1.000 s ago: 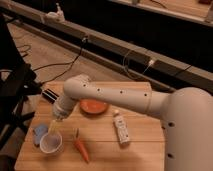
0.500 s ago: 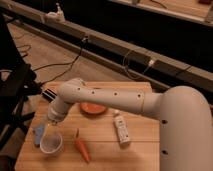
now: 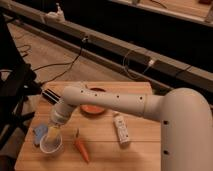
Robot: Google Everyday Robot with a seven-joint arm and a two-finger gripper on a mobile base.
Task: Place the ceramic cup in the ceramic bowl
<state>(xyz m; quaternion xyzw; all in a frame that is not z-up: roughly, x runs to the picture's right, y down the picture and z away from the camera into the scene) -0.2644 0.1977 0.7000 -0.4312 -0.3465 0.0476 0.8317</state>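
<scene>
Lower left of frame, on the wooden table: ceramic cup, gripper at its rim, grip state could not be told. Ceramic bowl sat mid-frame, apart from the cup, partly behind the arm.

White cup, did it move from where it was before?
No. The white cup sits in the same spot as before, just left of the carrot. The claw is at its rim.
</scene>
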